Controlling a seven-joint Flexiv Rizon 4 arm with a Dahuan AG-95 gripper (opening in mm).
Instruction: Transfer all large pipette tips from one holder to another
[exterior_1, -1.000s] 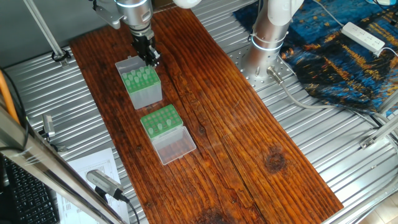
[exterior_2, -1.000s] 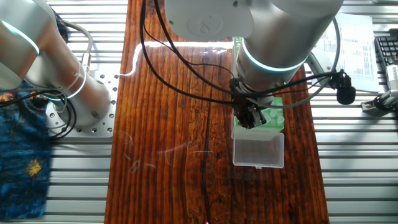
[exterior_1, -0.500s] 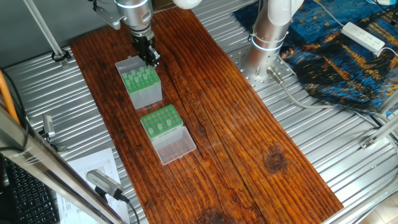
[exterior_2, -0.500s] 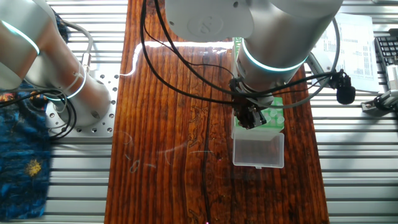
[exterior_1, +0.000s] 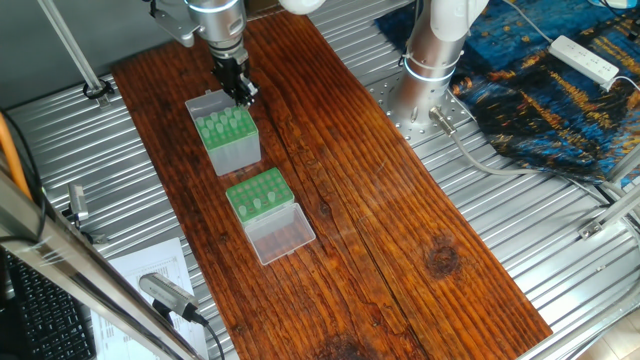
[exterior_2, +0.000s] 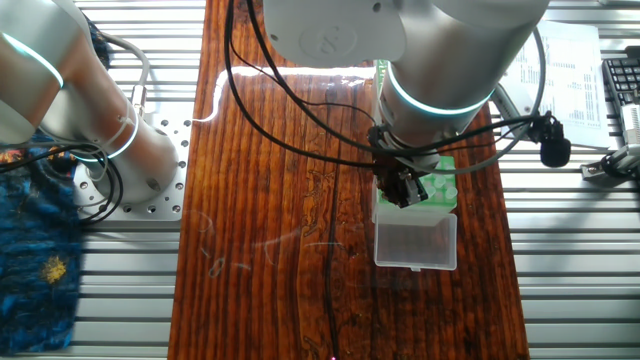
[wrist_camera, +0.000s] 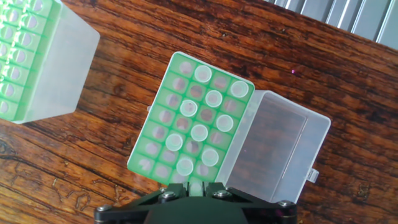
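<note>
In the hand view my gripper is shut on a pale large pipette tip at the bottom edge. It hangs over the edge of the taller holder. Several tips stand in scattered holes of that holder, and its clear lid lies open to the right. The low green rack, with only a few tips, sits at the upper left. In one fixed view the gripper shows against the far corner of the holder, with the rack nearer. In the other fixed view the gripper is over the holder.
Both boxes stand on a dark wooden board laid over a slatted metal table. The arm's base stands to the right of the board, with a blue cloth beyond it. Papers and a microphone-like object lie off the board's left edge.
The gripper has not moved, still shut on the tip. The holder, the rack and its lid have not moved.
</note>
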